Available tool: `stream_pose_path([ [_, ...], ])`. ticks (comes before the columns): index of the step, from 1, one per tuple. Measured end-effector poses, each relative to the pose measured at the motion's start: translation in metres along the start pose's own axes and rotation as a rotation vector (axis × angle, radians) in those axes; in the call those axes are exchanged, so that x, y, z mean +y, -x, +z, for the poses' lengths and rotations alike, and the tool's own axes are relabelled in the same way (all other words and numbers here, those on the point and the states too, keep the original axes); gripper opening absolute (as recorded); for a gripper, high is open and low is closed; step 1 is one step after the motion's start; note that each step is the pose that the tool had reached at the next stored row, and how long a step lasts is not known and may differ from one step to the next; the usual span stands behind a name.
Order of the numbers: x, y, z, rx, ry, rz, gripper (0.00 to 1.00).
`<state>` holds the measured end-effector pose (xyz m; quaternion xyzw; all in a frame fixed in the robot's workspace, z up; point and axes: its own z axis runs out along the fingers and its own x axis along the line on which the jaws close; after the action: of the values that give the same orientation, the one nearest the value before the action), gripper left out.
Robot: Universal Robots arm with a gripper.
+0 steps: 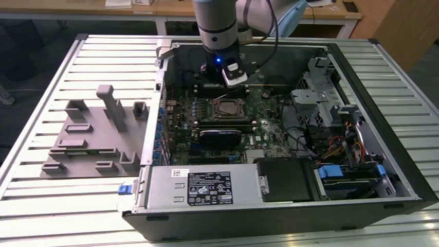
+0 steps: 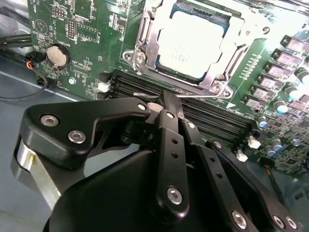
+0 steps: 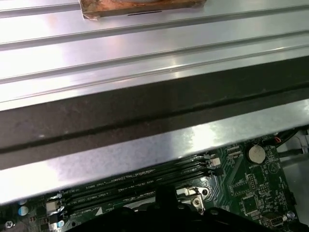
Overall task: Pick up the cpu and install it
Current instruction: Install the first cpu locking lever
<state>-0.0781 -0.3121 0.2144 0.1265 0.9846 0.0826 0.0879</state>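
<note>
Second wrist view has the cpu [image 2: 190,43] sitting in its socket [image 2: 145,53], just past the gripper [image 2: 166,104], whose jaws look pinched together on nothing.

Grey tubular arm [image 1: 218,20], blue wrist light, black linkage gripper [image 2: 169,104], silver screws

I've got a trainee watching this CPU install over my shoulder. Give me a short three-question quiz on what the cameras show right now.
1. True or false: in the second wrist view, the small square silvery-grey metal cpu sits inside the dark metal socket frame.
2. In the second wrist view, what round silver part lies on the green motherboard? A) coin cell battery B) fan C) screw cap
3. Fill in: in the exterior view, the grey moulded plastic fixture block lies on the slatted metal table to the exterior view's ____ of the open black computer case.

Key: 1 true; 2 A, the coin cell battery; 3 left.
</note>
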Motion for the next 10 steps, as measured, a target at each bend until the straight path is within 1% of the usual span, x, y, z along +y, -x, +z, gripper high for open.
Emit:
stream_pose_path([
  [2, -0.0002, -0.0001, 0.0007, -0.0057, 0.0011, 0.0, 0.11],
  [6, -0.0002, -0.0002, 0.0017, -0.0199, 0.0046, 0.001, 0.11],
  [10, -0.0003, -0.0002, 0.0017, -0.0205, 0.0047, 0.001, 0.11],
])
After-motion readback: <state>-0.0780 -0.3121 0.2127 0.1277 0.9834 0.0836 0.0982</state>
